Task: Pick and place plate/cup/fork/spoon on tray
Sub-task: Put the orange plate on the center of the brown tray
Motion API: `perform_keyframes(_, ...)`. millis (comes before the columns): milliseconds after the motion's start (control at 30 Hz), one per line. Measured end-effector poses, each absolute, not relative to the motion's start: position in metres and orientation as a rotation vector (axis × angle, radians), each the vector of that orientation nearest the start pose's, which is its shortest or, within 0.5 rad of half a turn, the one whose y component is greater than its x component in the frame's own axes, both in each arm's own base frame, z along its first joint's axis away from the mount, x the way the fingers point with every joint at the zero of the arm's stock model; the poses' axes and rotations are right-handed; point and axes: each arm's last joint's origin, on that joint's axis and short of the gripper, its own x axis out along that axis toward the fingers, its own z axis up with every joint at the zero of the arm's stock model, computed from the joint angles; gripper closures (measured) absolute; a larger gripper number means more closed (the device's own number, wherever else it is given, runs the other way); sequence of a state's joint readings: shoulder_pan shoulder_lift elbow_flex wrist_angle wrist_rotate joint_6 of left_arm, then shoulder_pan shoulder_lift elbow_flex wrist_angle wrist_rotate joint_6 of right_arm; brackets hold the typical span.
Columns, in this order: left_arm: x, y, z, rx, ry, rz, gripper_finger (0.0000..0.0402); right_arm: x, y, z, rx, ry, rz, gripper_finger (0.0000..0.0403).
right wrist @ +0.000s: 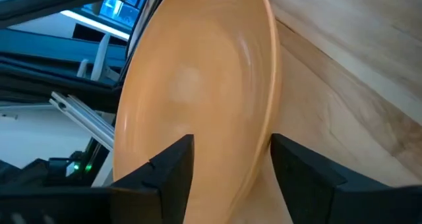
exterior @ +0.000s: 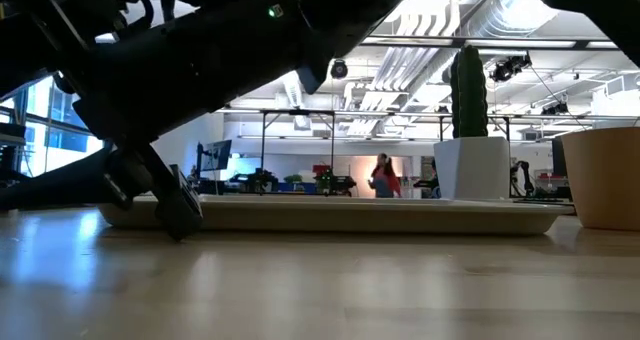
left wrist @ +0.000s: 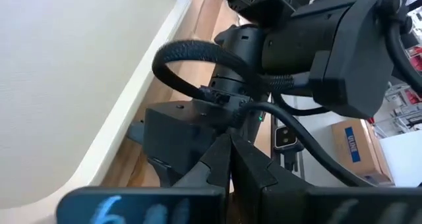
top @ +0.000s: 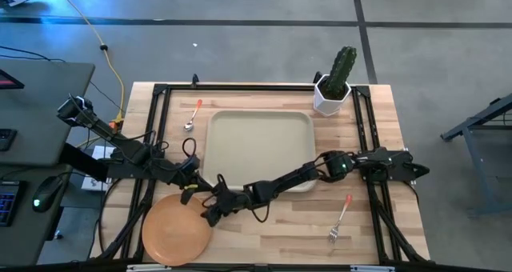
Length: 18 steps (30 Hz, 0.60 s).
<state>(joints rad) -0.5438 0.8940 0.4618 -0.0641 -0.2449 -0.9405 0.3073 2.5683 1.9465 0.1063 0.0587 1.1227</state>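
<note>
A: Nearest item on the desk [top: 272, 240]?
B: Plate [top: 177, 237], flat at the front left corner, close beside the tray [top: 260, 148].

A: Right jaws [top: 214, 212]?
B: Reached across to the plate's far right rim. Fingers [right wrist: 168, 168] apart, straddling that rim in the right wrist view. Not clamped; contact with the rim cannot be told.

A: Left jaws [top: 194, 186]?
B: Closed together, holding nothing. Positioned just behind the right jaws, beside the tray's front left corner.

A: Fork [top: 340, 221]?
B: Flat on the front right of the desk, prongs toward the front edge, red-orange handle pointing back. Apart from the tray.

A: Tray contents?
B: Centred on the desk, none of the dishes or cutlery on it.

A: Spoon [top: 193, 117]?
B: Left of the tray's back left corner, on bare wood, handle pointing back.

A: Farthest item?
B: Cactus pot [top: 331, 94], upright at the back right, just beside the tray's far right corner.

A: Cup [exterior: 605, 177]?
B: Visible only in the low view, at the right edge; position on the desk cannot be told.
</note>
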Motion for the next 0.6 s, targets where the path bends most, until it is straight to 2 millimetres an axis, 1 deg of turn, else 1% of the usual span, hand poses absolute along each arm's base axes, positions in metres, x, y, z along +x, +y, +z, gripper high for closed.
perform_keyframes(133, 0.163, -0.09, 0.216, -0.725, 0.554, -0.053, 0.0399, 0.533, 0.167, 0.102, 0.986, 0.603, -0.079, 0.024)
perform_keyframes(333, 0.163, -0.09, 0.215, -0.723, 0.558, -0.052, 0.0399, 0.527, 0.166, 0.094, 0.927, 0.701, -0.121, 0.028)
perform_keyframes(600, 0.162, -0.09, 0.214, -0.718, 0.57, -0.044, 0.0399, 0.527, 0.166, 0.093, 0.922, 0.707, -0.122, 0.0327)
